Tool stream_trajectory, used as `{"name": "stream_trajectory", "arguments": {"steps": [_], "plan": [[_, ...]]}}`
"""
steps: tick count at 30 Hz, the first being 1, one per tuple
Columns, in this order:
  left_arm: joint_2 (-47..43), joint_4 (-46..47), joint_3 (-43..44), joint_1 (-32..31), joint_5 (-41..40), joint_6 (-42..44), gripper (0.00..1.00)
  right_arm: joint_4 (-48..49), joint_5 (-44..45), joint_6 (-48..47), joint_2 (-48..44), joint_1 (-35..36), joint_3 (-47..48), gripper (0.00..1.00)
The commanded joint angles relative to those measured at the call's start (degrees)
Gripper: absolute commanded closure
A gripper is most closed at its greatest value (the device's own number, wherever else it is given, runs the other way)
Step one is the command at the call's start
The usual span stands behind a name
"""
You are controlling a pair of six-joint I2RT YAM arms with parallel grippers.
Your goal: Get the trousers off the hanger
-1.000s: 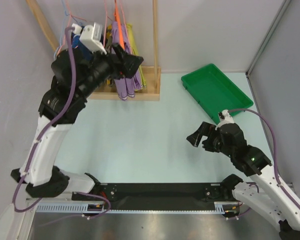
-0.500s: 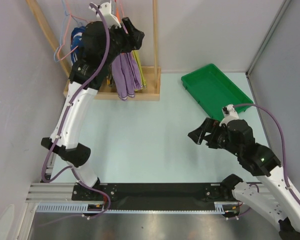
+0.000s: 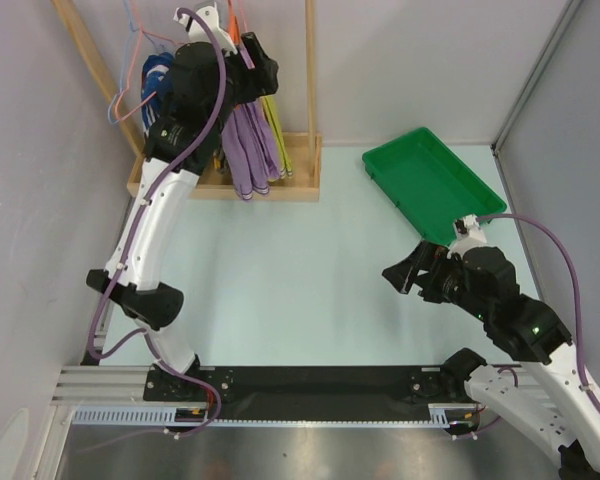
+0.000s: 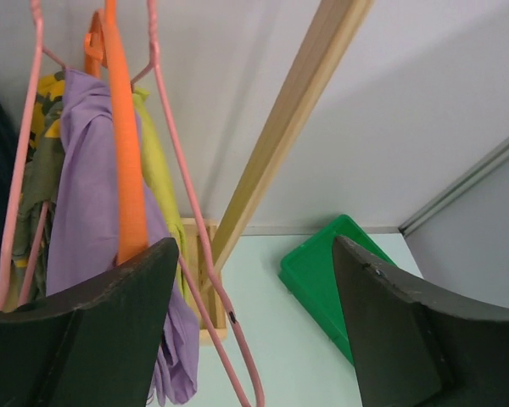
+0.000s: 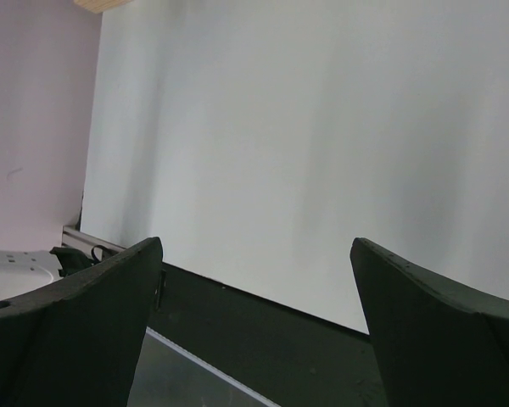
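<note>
My left gripper [image 3: 262, 62] is raised to the top of the clothes rack and stands open [image 4: 256, 246]. The hanger [image 4: 180, 199], thin pink wire, runs down between its fingers, close to the left one, and neither pad touches it. The trousers [image 4: 159, 174] show as a yellow-green strip of cloth hanging behind the pink wire, also seen from above [image 3: 273, 128]. My right gripper [image 3: 405, 276] hovers open over the table at the right with nothing between its fingers [image 5: 256, 242].
A thick orange hanger [image 4: 123, 144] carries a lilac garment [image 4: 78, 203] just left of the pink wire. A slanted wooden rack post [image 4: 276, 144] stands to the right, above its base [image 3: 300, 170]. A green tray [image 3: 432, 185] lies at the back right.
My left arm has stretched forward from the rack's front to the hanger tops. Its jaws narrowed, then widened again. The right arm drifted slightly right and up.
</note>
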Motion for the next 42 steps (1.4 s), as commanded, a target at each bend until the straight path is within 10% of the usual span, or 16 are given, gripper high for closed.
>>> {"name": "stream_trajectory", "arguments": {"steps": [1, 15, 42], "plan": [[2.71, -1.21, 1.87, 2.59, -1.02, 0.57, 0.19, 0.05, 0.98, 0.42, -0.99, -0.07, 2.60, 0.00], [6.67, -1.66, 3.90, 4.71, -0.23, 0.92, 0.23, 0.93, 0.90, 1.04, -1.96, -0.16, 2.25, 0.00], [10.63, 8.27, 5.57, 9.10, 9.35, -5.50, 0.84, -0.48, 3.89, 0.51, -2.40, -0.25, 3.56, 0.00]]}}
